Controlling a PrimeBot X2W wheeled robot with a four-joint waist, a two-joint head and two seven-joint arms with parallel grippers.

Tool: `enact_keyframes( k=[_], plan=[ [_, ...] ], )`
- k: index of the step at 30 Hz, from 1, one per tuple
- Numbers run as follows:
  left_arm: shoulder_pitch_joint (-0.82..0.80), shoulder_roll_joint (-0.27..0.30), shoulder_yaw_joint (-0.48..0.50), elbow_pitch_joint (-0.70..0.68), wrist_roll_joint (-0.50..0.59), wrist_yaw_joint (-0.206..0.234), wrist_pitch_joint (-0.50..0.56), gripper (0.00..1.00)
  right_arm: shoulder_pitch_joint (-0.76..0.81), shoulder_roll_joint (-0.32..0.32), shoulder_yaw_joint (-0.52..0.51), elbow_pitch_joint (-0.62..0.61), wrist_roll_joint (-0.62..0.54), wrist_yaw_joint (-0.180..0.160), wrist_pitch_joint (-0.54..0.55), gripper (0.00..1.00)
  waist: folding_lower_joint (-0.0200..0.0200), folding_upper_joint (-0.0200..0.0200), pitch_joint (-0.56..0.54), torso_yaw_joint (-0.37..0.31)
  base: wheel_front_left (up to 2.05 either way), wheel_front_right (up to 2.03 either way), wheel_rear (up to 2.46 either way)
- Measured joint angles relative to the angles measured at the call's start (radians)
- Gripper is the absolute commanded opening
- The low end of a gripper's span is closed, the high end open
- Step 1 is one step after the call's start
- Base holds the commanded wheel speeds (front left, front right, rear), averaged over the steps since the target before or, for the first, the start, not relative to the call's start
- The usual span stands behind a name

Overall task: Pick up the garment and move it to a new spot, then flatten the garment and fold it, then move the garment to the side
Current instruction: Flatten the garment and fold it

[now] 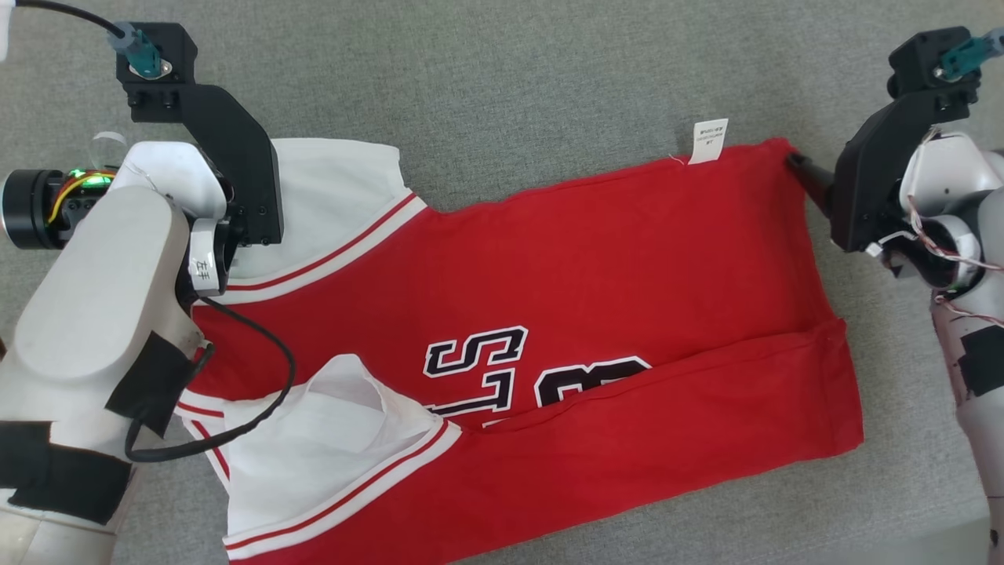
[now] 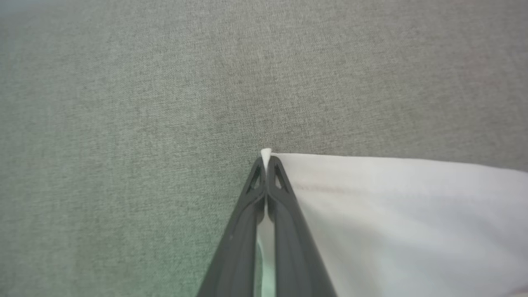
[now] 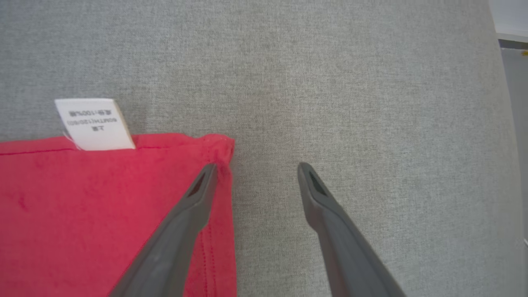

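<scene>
The garment (image 1: 596, 275) is a red jersey with short white sleeves, striped trim and black-and-white lettering, spread sideways on the grey fabric surface. Its near long edge is folded over the lettering. The white shoulder part (image 2: 392, 206) lies at the left, the red hem corner (image 3: 214, 144) at the far right. My left gripper (image 2: 266, 163) is shut on the far corner of the white shoulder fabric. My right gripper (image 3: 255, 169) stands open at the hem corner, one finger (image 3: 198, 194) over the red cloth and the other on bare grey surface. A white care label (image 1: 710, 141) sticks out past the far edge.
The grey fabric surface (image 1: 502, 78) stretches beyond the garment's far edge. In the right wrist view the surface ends at its right edge (image 3: 501, 41), where a pale floor shows. A black cable (image 1: 259, 377) from my left arm hangs over the garment's near-left part.
</scene>
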Motion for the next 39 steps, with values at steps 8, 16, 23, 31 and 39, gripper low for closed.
enact_keyframes(
  k=[8, 16, 23, 31, 39],
  plan=[
    [-0.006, 0.003, -0.005, -0.041, 0.0, 0.005, 0.012, 0.0, -0.023, -0.015, 0.05, 0.0, -0.007, 0.0, -0.007, 1.0, 0.0, 0.0, 0.032, 0.012, 0.0, 0.0, 0.0],
    [-0.015, -0.011, -0.002, -0.058, -0.019, 0.0, -0.002, 0.0, -0.071, -0.025, 0.146, 0.057, 0.021, 0.0, -0.012, 0.44, -0.0001, -0.0001, 0.056, 0.029, 0.0, 0.0, 0.0],
    [-0.003, -0.032, 0.03, -0.071, -0.053, -0.014, -0.082, 0.0, -0.078, -0.063, 0.181, 0.07, 0.052, 0.0, -0.065, 0.0, 0.0002, 0.0, 0.05, 0.037, 0.0, 0.0, 0.0],
    [0.044, -0.057, 0.095, -0.087, -0.11, -0.07, -0.279, 0.0, -0.04, -0.066, 0.137, 0.095, 0.03, 0.0, -0.236, 0.0, 0.0003, 0.0, 0.008, 0.046, 0.0, 0.0, 0.0],
    [0.106, -0.081, 0.145, -0.096, -0.158, -0.124, -0.458, 0.0, 0.001, -0.053, 0.114, 0.132, -0.012, 0.0, -0.342, 0.0, 0.0001, 0.0, -0.048, 0.065, 0.0, 0.0, 0.0]
  ],
)
